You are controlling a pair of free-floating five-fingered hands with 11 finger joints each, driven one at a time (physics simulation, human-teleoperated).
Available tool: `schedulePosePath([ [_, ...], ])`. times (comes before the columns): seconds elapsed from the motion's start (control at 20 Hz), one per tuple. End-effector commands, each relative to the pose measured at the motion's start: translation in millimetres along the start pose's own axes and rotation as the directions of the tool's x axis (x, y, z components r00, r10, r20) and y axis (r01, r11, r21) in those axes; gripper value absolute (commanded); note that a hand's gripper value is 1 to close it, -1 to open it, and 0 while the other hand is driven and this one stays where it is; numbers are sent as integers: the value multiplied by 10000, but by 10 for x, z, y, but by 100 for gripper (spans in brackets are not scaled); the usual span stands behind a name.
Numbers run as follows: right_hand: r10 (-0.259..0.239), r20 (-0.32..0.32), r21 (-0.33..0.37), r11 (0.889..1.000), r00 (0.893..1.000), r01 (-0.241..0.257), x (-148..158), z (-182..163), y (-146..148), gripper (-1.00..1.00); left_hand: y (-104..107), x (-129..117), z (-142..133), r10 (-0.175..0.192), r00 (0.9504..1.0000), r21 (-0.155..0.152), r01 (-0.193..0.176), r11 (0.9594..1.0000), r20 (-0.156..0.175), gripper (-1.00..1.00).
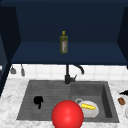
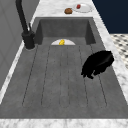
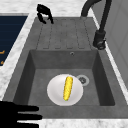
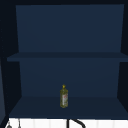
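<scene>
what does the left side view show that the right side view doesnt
The left side view alone shows the counter past the basin, with a brown item and a plate carrying something red. The right side view alone shows the basin floor with its drain and the right hand, fingers straight, at the near edge. Both share the sink's ridged drainboard, the black faucet, the white plate with the corn cob, and the left hand, fingers curled, above the drainboard.

No text can be read; the bottle (image 1: pixel 63 42) on the shelf bears a label too blurred to read.
</scene>
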Motion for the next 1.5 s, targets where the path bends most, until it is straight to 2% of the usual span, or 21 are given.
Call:
schedulePosePath([
  [0.0,-214,167,-466,9987,9996,222,-275,69,45,-100,0,0,0,0,10000,0,0,10000,0,0],
  [0.55,-226,172,-1078,9939,9996,244,-1093,117,440,-100,0,0,0,0,10000,0,0,10000,0,0],
  [0.9,-69,-313,-944,9955,9995,40,-1301,-74,617,-100,0,0,0,0,10000,0,0,10000,0,0],
  [1.2,52,-341,-1063,9943,9994,-88,-1472,-308,773,-100,0,0,0,0,10000,0,0,10000,0,0],
  [1.4,-172,-432,-1279,9917,9989,115,-1749,-398,953,-100,0,0,0,0,10000,0,0,10000,0,0],
  [1.45,-109,-565,-1302,9915,9983,35,-1762,-444,1006,-100,0,0,0,0,10000,0,0,10000,0,0],
])
